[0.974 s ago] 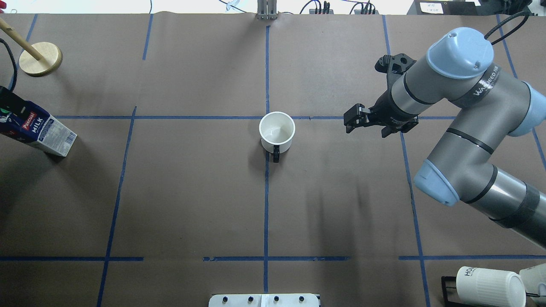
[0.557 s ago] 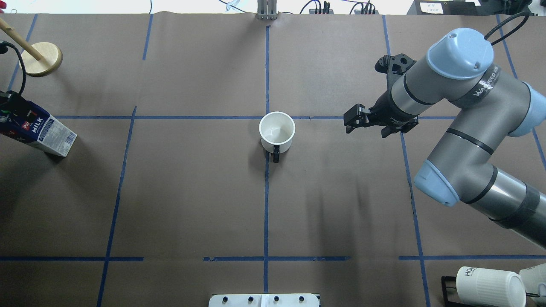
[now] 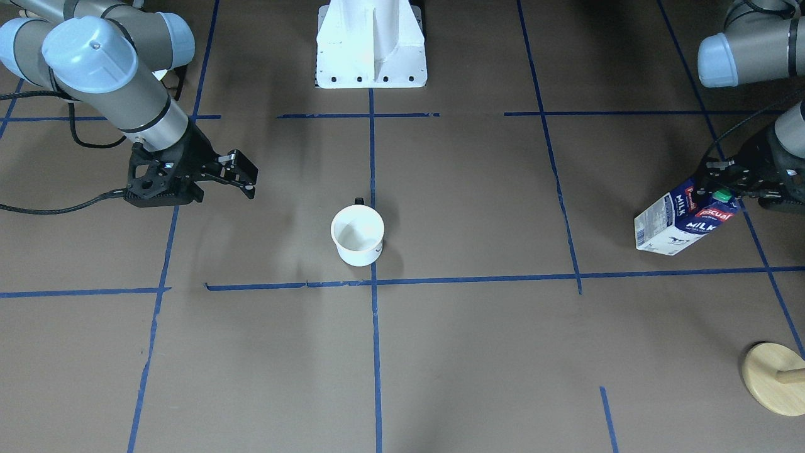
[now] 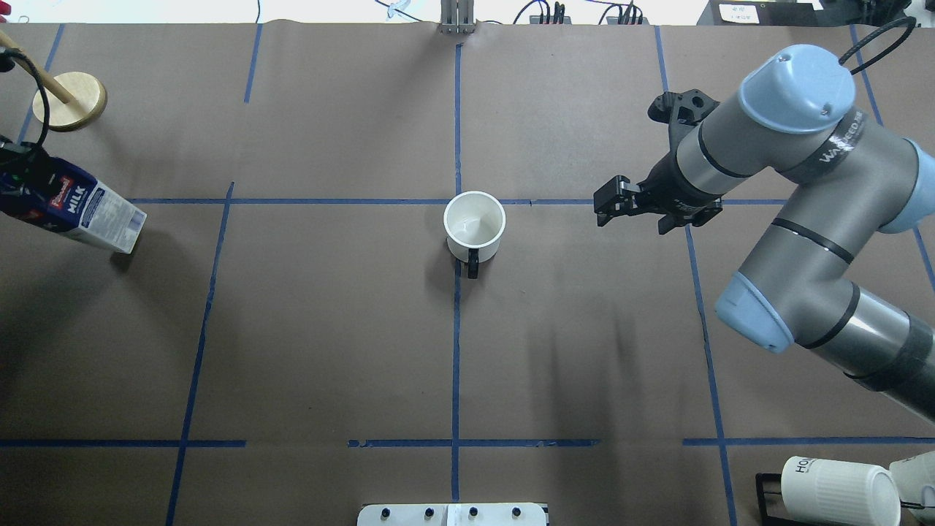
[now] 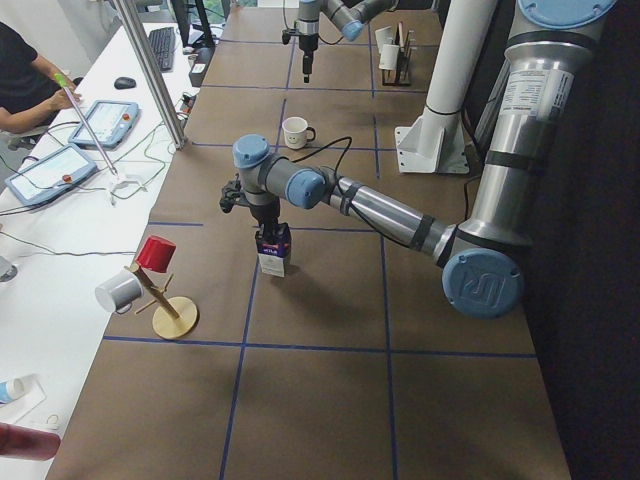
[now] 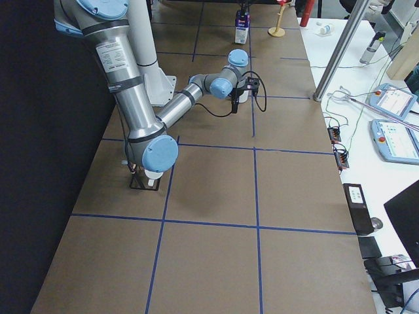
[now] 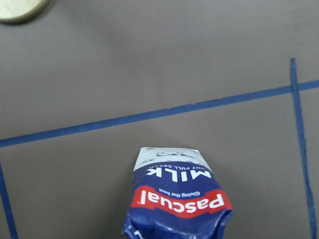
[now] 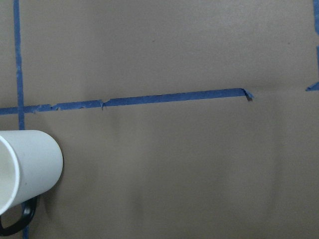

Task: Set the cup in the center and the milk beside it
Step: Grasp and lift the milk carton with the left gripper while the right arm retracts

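The white cup (image 4: 474, 226) stands upright at the center tape crossing (image 4: 457, 201), its black handle toward the robot; it also shows in the front view (image 3: 357, 236) and the right wrist view (image 8: 25, 169). My right gripper (image 4: 603, 208) is open and empty, hovering to the right of the cup, apart from it. The dark blue milk carton (image 4: 84, 212) is at the far left edge. My left gripper (image 3: 729, 184) is shut on its top. The carton fills the lower part of the left wrist view (image 7: 174, 199) and hangs upright under the gripper in the left side view (image 5: 272, 250).
A wooden mug stand (image 4: 69, 101) is at the far left corner, just beyond the milk. Two ribbed white mugs (image 4: 840, 489) lie on a black rack at the near right. The robot's white base (image 3: 371, 44) is at the near edge.
The left gripper has closed on the milk carton and shifted it a little to the right and away from the robot. The right gripper has drawn slightly back to the right. The cup has not moved.
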Tool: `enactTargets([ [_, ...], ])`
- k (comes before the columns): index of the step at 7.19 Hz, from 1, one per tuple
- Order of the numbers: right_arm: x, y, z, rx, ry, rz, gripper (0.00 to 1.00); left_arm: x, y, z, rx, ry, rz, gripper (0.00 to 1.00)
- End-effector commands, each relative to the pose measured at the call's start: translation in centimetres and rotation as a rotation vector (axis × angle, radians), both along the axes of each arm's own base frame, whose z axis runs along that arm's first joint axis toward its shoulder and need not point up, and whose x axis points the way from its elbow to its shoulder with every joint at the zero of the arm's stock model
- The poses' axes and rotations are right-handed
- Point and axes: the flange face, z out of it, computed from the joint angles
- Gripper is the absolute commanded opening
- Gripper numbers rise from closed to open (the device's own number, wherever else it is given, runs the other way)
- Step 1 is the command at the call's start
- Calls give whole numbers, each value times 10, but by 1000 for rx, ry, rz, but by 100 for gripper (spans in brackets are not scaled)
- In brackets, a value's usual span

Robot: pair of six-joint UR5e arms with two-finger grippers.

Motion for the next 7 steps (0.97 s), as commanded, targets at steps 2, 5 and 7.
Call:
enactTargets([
  [2, 65, 7, 58, 25, 63, 6, 100, 106, 9, -160, -183, 127, -152, 17],
  [5, 98, 4, 91, 60, 112, -7, 100, 280, 58, -293, -274, 106, -131, 18],
  [7, 99, 4, 93, 59, 116, -5, 100, 319, 33, -310, -239, 49, -173, 19],
])
